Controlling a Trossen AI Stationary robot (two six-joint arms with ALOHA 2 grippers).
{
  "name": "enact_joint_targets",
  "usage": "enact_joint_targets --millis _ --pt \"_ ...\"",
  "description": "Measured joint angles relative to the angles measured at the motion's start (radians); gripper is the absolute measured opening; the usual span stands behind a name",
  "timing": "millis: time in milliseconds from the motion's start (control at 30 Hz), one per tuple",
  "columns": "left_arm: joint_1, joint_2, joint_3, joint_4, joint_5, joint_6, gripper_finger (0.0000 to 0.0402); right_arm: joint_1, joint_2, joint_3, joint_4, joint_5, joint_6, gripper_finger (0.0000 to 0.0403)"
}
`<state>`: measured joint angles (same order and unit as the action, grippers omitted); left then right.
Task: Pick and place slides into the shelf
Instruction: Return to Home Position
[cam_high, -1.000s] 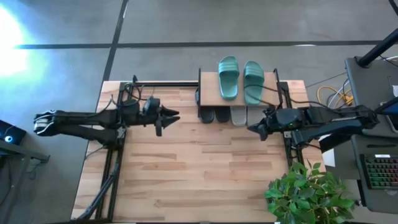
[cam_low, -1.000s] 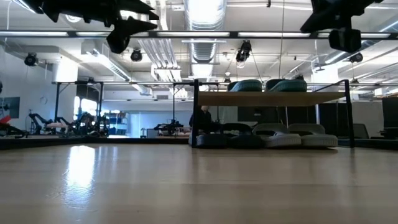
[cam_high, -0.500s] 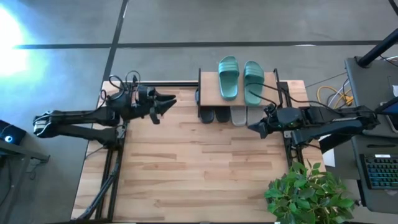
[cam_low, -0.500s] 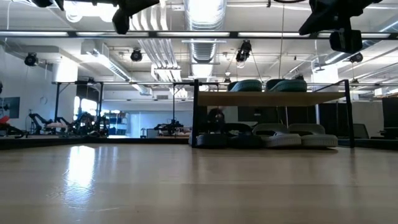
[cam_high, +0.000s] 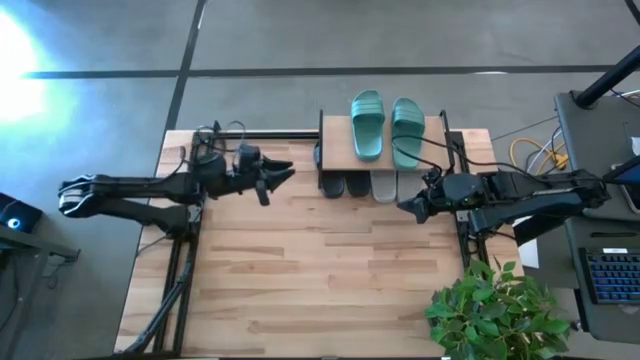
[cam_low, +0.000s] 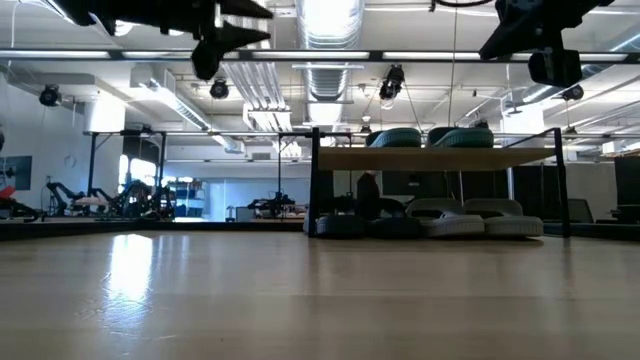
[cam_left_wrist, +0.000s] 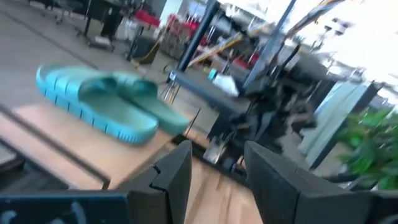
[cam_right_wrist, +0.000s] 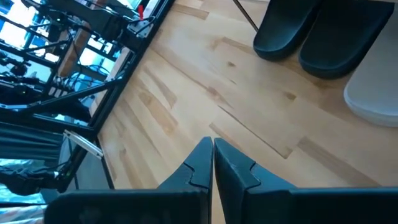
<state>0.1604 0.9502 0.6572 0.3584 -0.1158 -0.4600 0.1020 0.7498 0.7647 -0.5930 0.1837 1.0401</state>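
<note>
The shelf (cam_high: 335, 145) stands at the table's far edge. Two teal slides (cam_high: 368, 123) lie side by side on its wood top board, also in the left wrist view (cam_left_wrist: 99, 102). On the lower tier a black pair (cam_high: 345, 185) and a light grey pair (cam_high: 385, 186) rest with their ends sticking out toward the near side. My left gripper (cam_high: 280, 180) hovers open above the table, left of the shelf, pointing toward it. My right gripper (cam_high: 405, 207) is shut and hangs in the air near the shelf's near right corner, close to the grey slides (cam_right_wrist: 373, 93).
Bare wood tabletop (cam_high: 320, 280) stretches from the shelf to the near edge. A potted plant (cam_high: 490, 310) overhangs the near right corner. Cables and a desk with a keyboard (cam_high: 610, 275) sit beyond the right edge. A person (cam_low: 367, 190) shows beyond the table, behind the shelf.
My left gripper swung up and toward the far left, then came back down and right toward the shelf, ending a little farther and closer to the shelf than before. The person behind the shelf walked to the right. My right arm kept still.
</note>
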Motion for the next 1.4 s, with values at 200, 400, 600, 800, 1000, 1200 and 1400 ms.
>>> enact_joint_targets --millis 200,400,600,800,1000,1200,1400 --pt "0.002 0.114 -0.016 0.003 0.000 -0.001 0.0134 0.000 -0.023 0.000 0.001 0.000 -0.001 0.0009" --pt "-0.011 0.137 -0.031 0.148 -0.003 -0.003 0.0134 0.000 -0.092 0.000 0.000 0.000 0.000 0.0009" --pt "-0.021 0.100 -0.059 0.313 -0.025 -0.004 0.0134 0.000 -0.204 -0.010 -0.058 0.000 0.003 0.0009" --pt "-0.050 -0.035 -0.272 0.663 -0.022 -0.003 0.0134 -0.003 -0.361 -0.125 -0.029 0.000 -0.001 0.0009" --pt "-0.058 -0.337 -0.342 0.102 -0.019 -0.004 0.0134 -0.031 -0.482 -0.224 0.003 0.000 0.000 0.0009" --pt "-0.057 -0.583 -0.323 -0.324 -0.021 -0.003 0.0134 -0.127 -0.591 -0.273 0.005 0.000 -0.001 0.0009" --pt "-0.053 -0.698 -0.327 -0.559 -0.021 -0.003 0.0134 -0.264 -0.711 -0.327 0.006 0.000 -0.001 0.0009"
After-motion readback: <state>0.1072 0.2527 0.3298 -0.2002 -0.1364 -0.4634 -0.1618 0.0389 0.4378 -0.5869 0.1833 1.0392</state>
